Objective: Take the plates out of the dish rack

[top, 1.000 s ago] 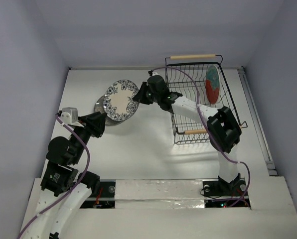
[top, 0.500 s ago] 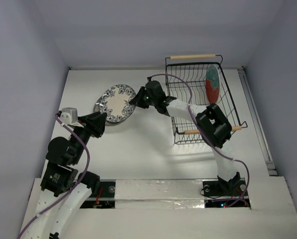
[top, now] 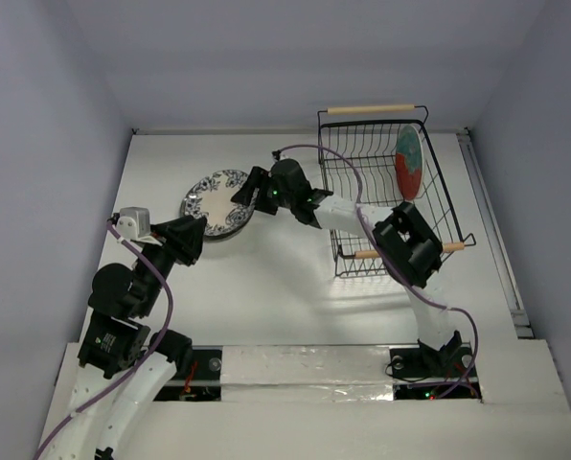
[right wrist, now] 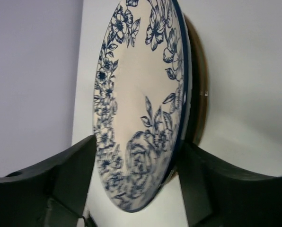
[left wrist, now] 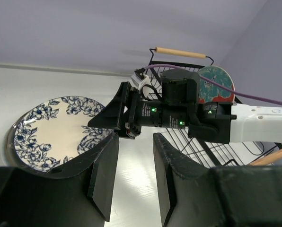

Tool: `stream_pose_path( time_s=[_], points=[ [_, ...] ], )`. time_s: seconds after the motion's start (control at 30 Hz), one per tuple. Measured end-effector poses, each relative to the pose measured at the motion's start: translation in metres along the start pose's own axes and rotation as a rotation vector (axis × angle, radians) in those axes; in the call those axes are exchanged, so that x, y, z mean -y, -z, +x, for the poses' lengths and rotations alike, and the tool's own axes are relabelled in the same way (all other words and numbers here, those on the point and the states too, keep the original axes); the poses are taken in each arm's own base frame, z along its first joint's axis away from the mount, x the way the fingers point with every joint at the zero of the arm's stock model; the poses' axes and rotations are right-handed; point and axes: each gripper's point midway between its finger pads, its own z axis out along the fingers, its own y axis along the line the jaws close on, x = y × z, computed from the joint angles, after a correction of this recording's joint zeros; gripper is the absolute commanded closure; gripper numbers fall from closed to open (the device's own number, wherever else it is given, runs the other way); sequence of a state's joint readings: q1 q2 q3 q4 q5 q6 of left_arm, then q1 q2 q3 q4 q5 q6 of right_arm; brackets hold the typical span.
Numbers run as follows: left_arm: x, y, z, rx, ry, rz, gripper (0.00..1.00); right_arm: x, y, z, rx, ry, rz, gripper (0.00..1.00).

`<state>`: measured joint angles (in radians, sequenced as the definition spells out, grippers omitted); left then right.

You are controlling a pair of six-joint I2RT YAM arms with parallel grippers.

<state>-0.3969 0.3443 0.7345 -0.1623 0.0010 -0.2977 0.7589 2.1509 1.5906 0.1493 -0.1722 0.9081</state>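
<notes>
Right gripper [top: 250, 195] has released floral plate [top: 214, 199] onto a lower plate [top: 188, 204] on the table [top: 266, 278], left gripper [left wrist: 135, 142] parted, empty; only red-rimmed plate [top: 407, 163] seen in dish rack [top: 372, 109].

Right gripper [top: 240, 197] is open around the floral plate's edge — red-and-teal plate [top: 407, 161] stands in the dish rack [top: 367, 169].

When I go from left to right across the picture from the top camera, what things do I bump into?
Blue-flowered plate → right pincer, open at that plate's right edge → red-and-teal plate, standing in the dish rack.
</notes>
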Motion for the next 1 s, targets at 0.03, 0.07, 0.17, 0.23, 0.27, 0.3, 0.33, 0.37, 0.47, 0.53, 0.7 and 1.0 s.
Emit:
stream_pose_path(
  time_s=[0.03,0.07,0.17,0.23,0.27,0.3,0.33,0.37,0.47,0.53,0.7,1.0],
  points=[
    [0.000,0.000,0.000,0.000,0.000,0.002,0.68,-0.001,0.000,0.001,0.000,0.006,0.000,0.25],
    [0.001,0.000,0.000,-0.001,0.000,0.003,0.67,-0.001,-0.001,0.002,0.002,0.017,0.000,0.23],
    [0.001,0.000,0.000,-0.002,0.000,0.007,0.67,-0.003,0.001,0.002,0.015,0.048,0.009,0.15],
    [0.002,0.000,0.000,-0.003,0.000,0.010,0.67,-0.004,0.006,0.002,0.024,0.076,0.024,0.12],
    [0.002,0.000,0.001,-0.003,0.000,0.011,0.67,-0.004,0.009,0.002,0.027,0.090,0.035,0.12],
    [0.002,0.000,0.001,-0.004,0.000,0.011,0.67,-0.004,0.013,0.002,0.031,0.105,0.048,0.12],
    [0.002,0.000,0.001,-0.004,0.000,0.013,0.67,-0.002,0.018,0.001,0.035,0.118,0.062,0.12],
    [0.002,0.000,0.001,-0.004,0.000,0.013,0.67,0.000,0.023,0.002,0.034,0.134,0.082,0.13],
    [0.003,0.000,0.001,-0.005,0.000,0.015,0.67,0.000,0.040,0.002,0.045,0.175,0.109,0.25],
    [0.003,0.000,0.001,-0.005,0.000,0.016,0.68,-0.003,0.054,-0.002,0.060,0.203,0.117,0.54],
    [0.003,0.000,0.001,-0.006,0.000,0.018,0.79,-0.018,0.099,-0.026,0.147,0.281,0.142,1.00],
    [0.003,0.000,0.001,-0.007,-0.001,0.020,1.00,-0.004,0.274,-0.175,0.639,0.413,0.477,0.83]
  ],
)
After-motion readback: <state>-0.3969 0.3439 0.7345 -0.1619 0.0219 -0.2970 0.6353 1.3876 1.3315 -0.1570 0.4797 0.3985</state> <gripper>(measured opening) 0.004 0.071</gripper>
